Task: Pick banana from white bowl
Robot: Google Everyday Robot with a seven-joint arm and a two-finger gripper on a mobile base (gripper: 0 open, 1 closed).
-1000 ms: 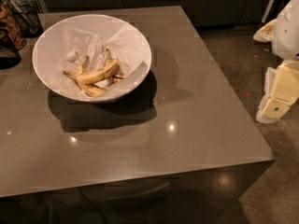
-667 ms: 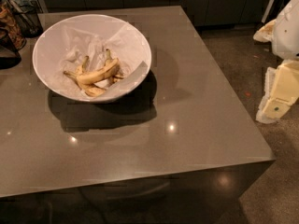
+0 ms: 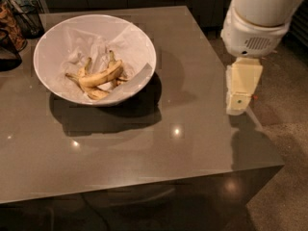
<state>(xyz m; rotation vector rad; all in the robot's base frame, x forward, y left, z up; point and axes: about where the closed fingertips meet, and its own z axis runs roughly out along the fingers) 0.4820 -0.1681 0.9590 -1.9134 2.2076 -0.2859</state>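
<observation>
The white bowl, lined with crumpled white paper, stands on the far left part of the grey table. The banana, thick, curved and yellow with brown blotches, lies in the bowl's middle. Thinner yellow-brown banana pieces lie around and under it. My gripper, a cream-coloured piece hanging from the white arm, is above the table's right edge. It is well to the right of the bowl and touches nothing.
A dark wire basket and a brown patterned object stand at the table's far left corner. The table's right edge drops to a speckled floor. Dark cabinets run along the back.
The arm and gripper have moved left, from off the table's right side to above its right edge. The bowl and the banana have not moved.
</observation>
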